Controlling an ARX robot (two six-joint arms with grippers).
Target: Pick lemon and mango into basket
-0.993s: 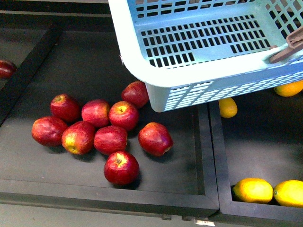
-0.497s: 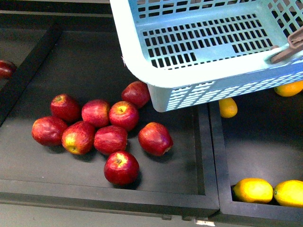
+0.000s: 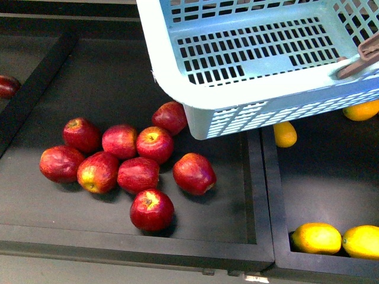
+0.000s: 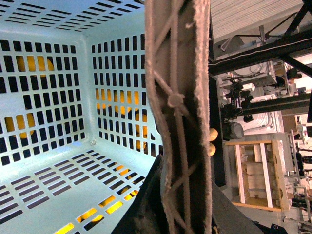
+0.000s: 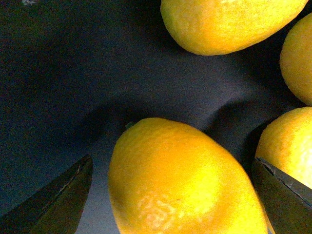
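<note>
The light teal basket (image 3: 260, 89) hangs tilted over the trays at the upper right, empty inside. Its brown handle (image 4: 178, 117) runs between the fingers of my left gripper (image 4: 180, 200), which is shut on it. In the right wrist view a yellow lemon (image 5: 180, 175) with pitted skin lies on the dark tray floor. My right gripper (image 5: 170, 195) is open and straddles it, one finger (image 5: 58, 200) on each side, not touching. The mango is out of view. Neither arm shows in the front view.
Several red apples (image 3: 137, 173) lie in the left black tray (image 3: 177, 251). Yellow fruits (image 3: 315, 238) sit in the right tray, one (image 3: 285, 134) half under the basket. More yellow fruits (image 5: 229, 22) crowd close around the lemon. A raised divider (image 3: 263, 195) separates the trays.
The basket has only swayed a few pixels sideways. The fruit lie as before.
</note>
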